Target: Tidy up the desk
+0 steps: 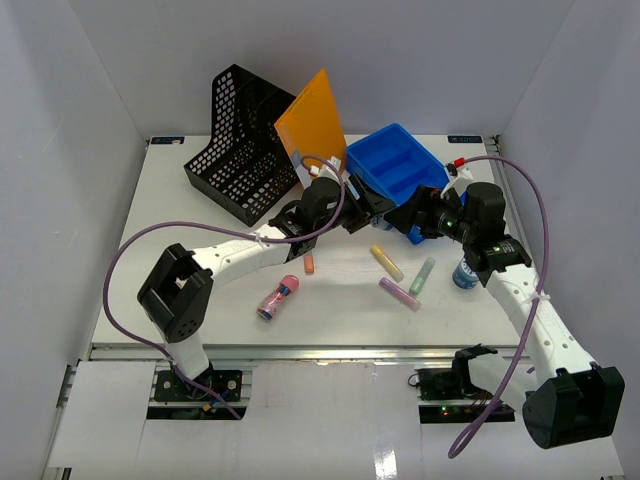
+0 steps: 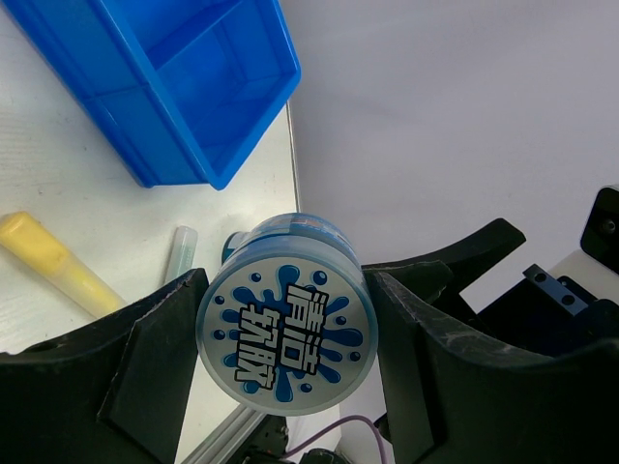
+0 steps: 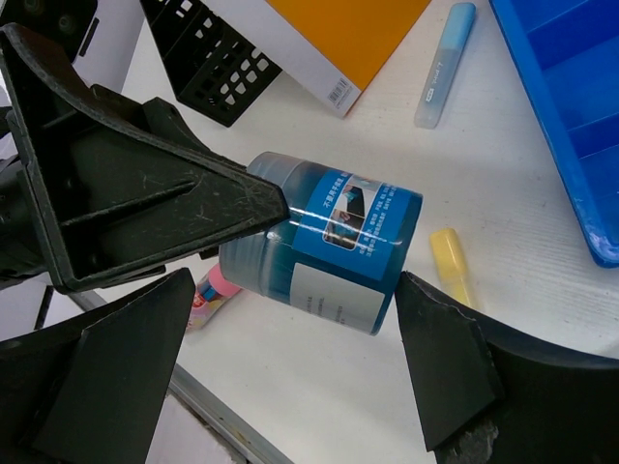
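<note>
Jar (blue contents) clamped in left end effector near blue tray.

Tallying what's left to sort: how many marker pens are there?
5 on the white desk: orange pen, yellow pen, green pen, purple pen centrally; light-blue pen beside the blue plastic tray. Arms may hide more.

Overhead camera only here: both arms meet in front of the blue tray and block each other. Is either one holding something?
Observer: Yes. The left gripper is shut on a blue jar, pinching its lid from both sides.
Operator: And the right one?
Observer: The right gripper is open, straddling the jar's labelled body; I can't tell whether it touches.
Operator: How is the jar oriented?
Observer: On its side, held above the desk, lid facing the left wrist camera.
</note>
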